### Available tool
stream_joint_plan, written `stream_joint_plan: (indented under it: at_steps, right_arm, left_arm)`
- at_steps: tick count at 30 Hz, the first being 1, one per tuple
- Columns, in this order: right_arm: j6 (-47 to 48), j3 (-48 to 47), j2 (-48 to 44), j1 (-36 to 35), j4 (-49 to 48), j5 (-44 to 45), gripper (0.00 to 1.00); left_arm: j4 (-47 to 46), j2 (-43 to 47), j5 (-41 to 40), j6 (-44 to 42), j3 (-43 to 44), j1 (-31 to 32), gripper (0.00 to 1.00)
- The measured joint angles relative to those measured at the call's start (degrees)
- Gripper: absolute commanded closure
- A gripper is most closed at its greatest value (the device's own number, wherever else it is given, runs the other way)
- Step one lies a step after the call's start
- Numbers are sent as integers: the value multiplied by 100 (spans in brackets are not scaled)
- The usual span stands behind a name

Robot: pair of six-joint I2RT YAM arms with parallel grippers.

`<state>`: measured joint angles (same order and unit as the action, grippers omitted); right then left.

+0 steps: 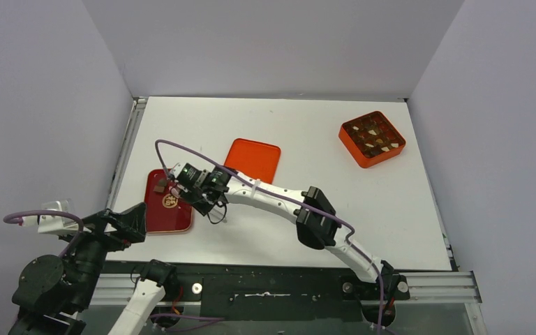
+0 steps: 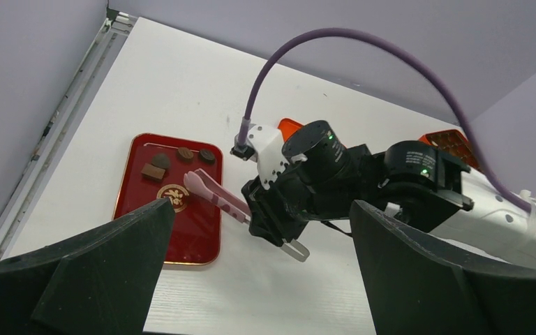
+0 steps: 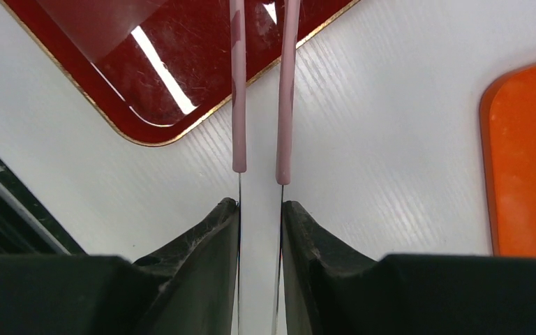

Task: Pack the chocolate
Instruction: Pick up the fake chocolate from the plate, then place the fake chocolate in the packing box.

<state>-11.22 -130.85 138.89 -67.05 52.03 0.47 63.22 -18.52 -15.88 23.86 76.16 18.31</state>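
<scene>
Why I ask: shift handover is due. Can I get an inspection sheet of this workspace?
Surface: white table, no spills seen.
Job's things: chocolate pieces on the red tray at near left; more pieces in the orange compartment box at far right; orange lid lying flat beside the tray.
Clutter: nothing seen.
Hands: left hand open and empty, by the tray's near corner; right hand shut on the pink tongs, whose tips are over the tray.
Cables: purple cable arcs high above the table; a second one loops at near left.
Surroundings: grey walls on three sides; metal rail along the near edge.
</scene>
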Motion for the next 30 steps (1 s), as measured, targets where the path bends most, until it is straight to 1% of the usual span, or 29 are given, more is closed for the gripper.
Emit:
stream_joint_plan:
  at_steps: [5,10,15,21,26,30]
  right_arm:
    - [-22,149,-461,92,-175,-140,83]
    - [-20,737,-1152,350,-343,-160,84]
    - [-15,1250,-1703,839,-354,-114,84]
    - [55,1705,-2166,1377,-170,157,84]
    - [190,2122,-2653,1845,81,402,83]
    - [269,2339,-3036,2369,280,496,83]
  left_arm:
    - [-4,13,2,57,-234,0,3]
    - [0,7,157,164,-599,0,3]
    - [-4,-173,417,304,-955,0,3]
    - [-109,-247,702,511,-1808,-2,3]
    - [-173,-236,739,525,-2529,0,3]
    - [-214,-98,737,483,-2874,0,3]
